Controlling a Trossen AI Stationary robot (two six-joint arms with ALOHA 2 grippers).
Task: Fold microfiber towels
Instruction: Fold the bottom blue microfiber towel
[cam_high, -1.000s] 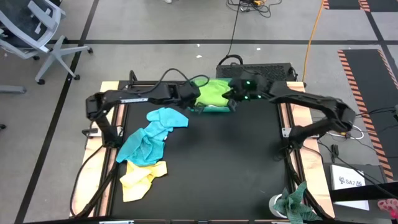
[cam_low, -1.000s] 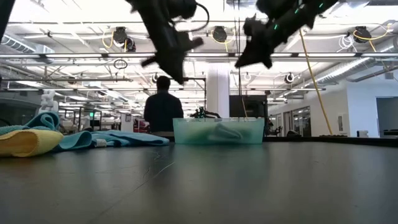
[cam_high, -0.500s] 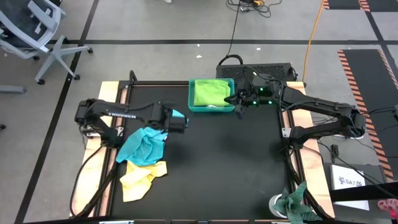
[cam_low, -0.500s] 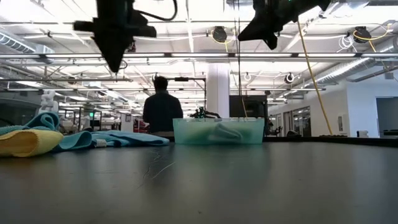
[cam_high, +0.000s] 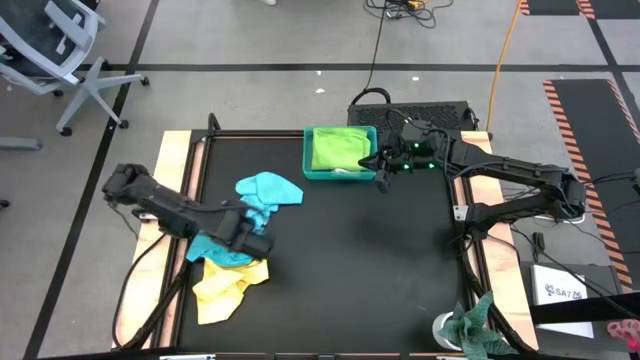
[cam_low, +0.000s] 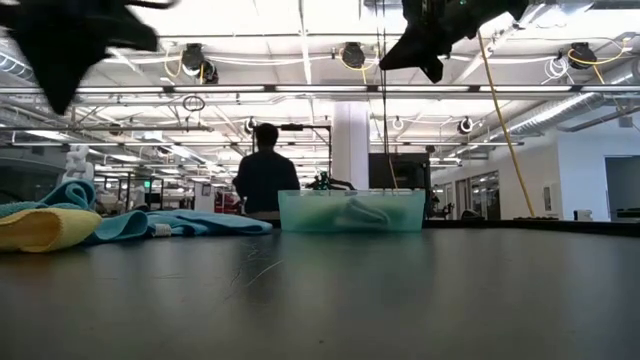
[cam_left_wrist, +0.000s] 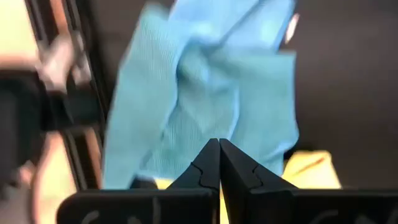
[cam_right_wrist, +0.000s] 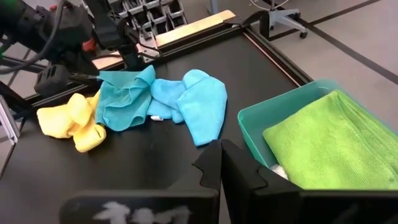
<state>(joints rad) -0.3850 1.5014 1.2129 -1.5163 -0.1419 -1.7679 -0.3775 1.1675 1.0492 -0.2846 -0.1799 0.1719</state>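
Observation:
A folded lime green towel lies in the teal tray at the table's far middle. A light blue towel, a turquoise one and a yellow one lie crumpled in a heap at the near left. My left gripper is shut and points down over the turquoise towel, high above the table in the low view, holding nothing. My right gripper is shut and bare, raised beside the tray's right side.
A mottled green-and-white rag and a white sheet lie off the table's near right corner. Wooden rails edge the mat. A person stands far behind the tray. The mat's middle and right lie bare.
My left gripper has swung from the tray toward the table's near left edge, tipping to point down over the towel heap. My right gripper has drawn a little back and up from the tray, then kept still. The green towel now lies uncovered in the tray.

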